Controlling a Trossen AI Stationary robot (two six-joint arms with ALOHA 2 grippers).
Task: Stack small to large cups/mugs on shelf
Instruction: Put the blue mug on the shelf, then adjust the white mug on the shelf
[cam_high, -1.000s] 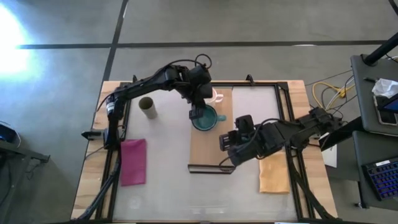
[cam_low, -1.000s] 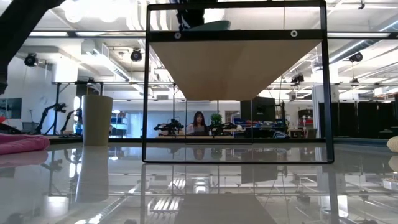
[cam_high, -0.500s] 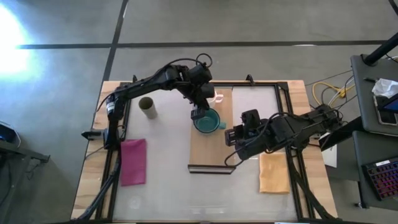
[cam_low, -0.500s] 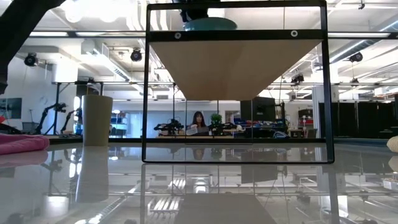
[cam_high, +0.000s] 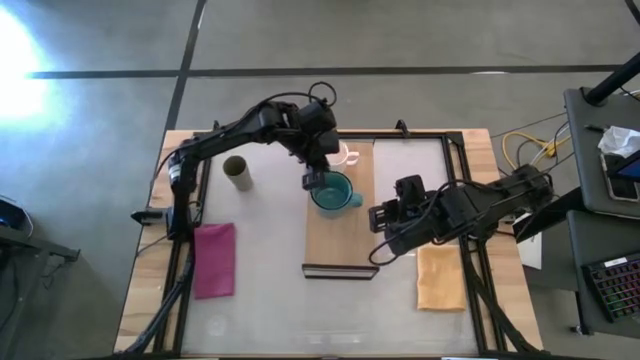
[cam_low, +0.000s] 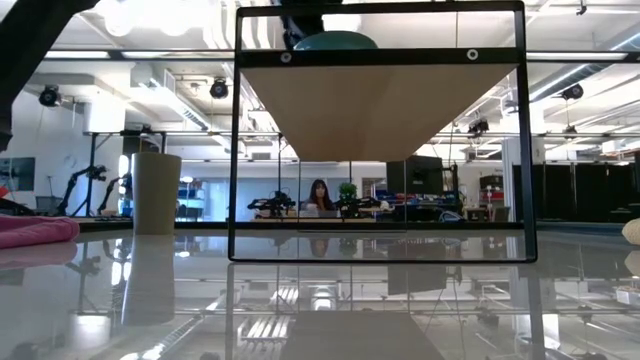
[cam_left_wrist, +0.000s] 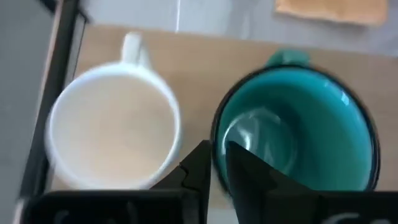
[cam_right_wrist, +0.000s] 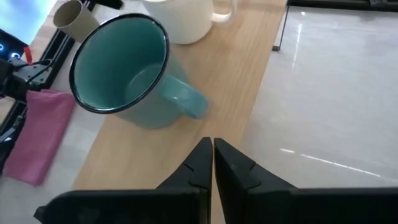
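The teal-green mug (cam_high: 335, 195) stands on the light-wood shelf (cam_high: 340, 245), handle toward the table's right. The small white mug (cam_high: 345, 155) sits just behind it on the same plank. My left gripper (cam_high: 314, 181) is at the teal mug's left rim, shut on it. The olive-brown cup (cam_high: 237, 172) stands upright on the table, left of the shelf. My right gripper (cam_high: 378, 222) hovers shut over the shelf's right edge and touches nothing. In the low view the teal mug (cam_low: 335, 41) shows on top of the raised shelf (cam_low: 380, 110). My left gripper (cam_left_wrist: 217, 158) comes from above, pointing down, onto the teal mug's rim (cam_left_wrist: 215, 142) on the side away from the handle. One finger (cam_left_wrist: 245, 171) is inside the mug and the other finger (cam_left_wrist: 198, 165) is outside. The mug is upright, bottom at shelf level.
A pink cloth (cam_high: 214, 260) lies near the table's left edge and an orange-yellow cloth (cam_high: 440, 278) lies right of the shelf. A black frame (cam_low: 236, 150) carries the plank above the table. A person (cam_low: 321, 195) sits far behind the table.
My right gripper has drawn back from the shelf's middle toward the table's right and far side, and has closed. My left gripper has kept its hold on the teal mug, which has shifted only slightly on the shelf.
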